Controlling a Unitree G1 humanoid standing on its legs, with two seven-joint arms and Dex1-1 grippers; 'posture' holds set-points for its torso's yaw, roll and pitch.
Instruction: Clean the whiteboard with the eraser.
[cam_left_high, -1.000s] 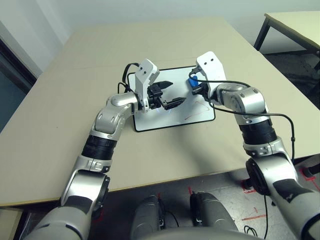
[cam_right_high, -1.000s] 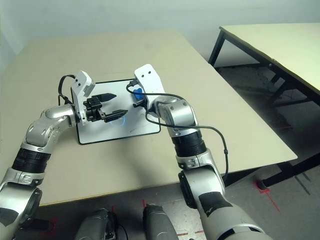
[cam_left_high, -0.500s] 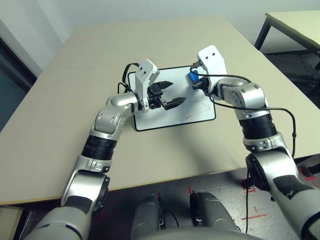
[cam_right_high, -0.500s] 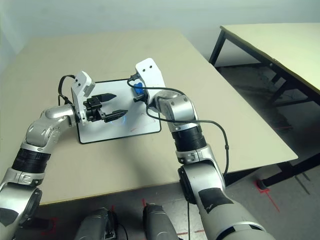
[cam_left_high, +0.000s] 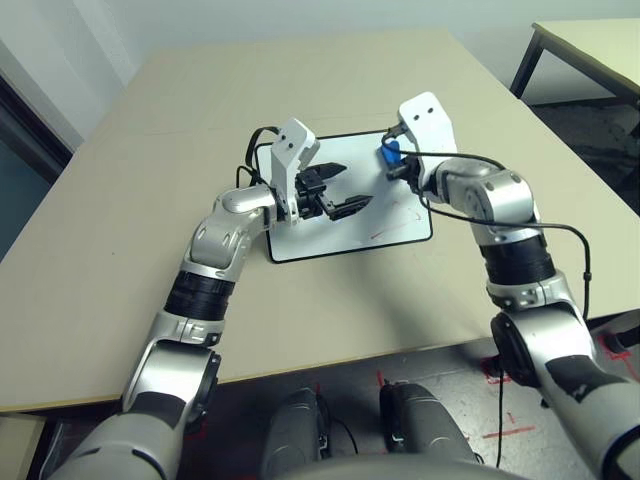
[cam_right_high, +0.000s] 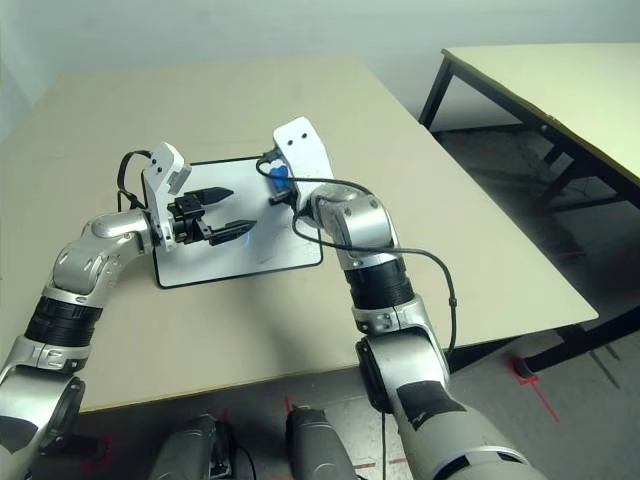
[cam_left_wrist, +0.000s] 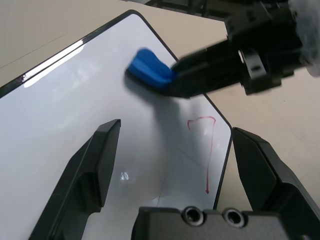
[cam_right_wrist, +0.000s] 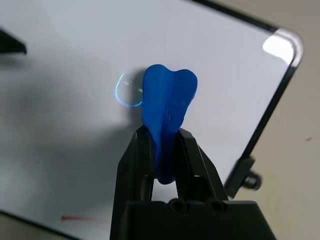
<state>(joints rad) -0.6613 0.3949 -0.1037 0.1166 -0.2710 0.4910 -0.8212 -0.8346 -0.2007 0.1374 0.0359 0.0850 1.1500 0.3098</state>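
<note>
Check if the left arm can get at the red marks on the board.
Probably yes: the left gripper hangs open over the whiteboard, holding nothing, and the red line lies bare, clear of the eraser.

Wall: pale, rises behind the broad beige table (cam_left_high: 330, 320)
Second table (cam_right_high: 560, 75): light top, dark metal legs, stands at right
Floor (cam_right_high: 590, 400): grey, marked with red tape (cam_right_high: 540, 397)

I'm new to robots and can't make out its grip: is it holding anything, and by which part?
Yes: the right gripper pinches the blue eraser by its narrower end; the wider, notched end sticks out past the fingertips.
</note>
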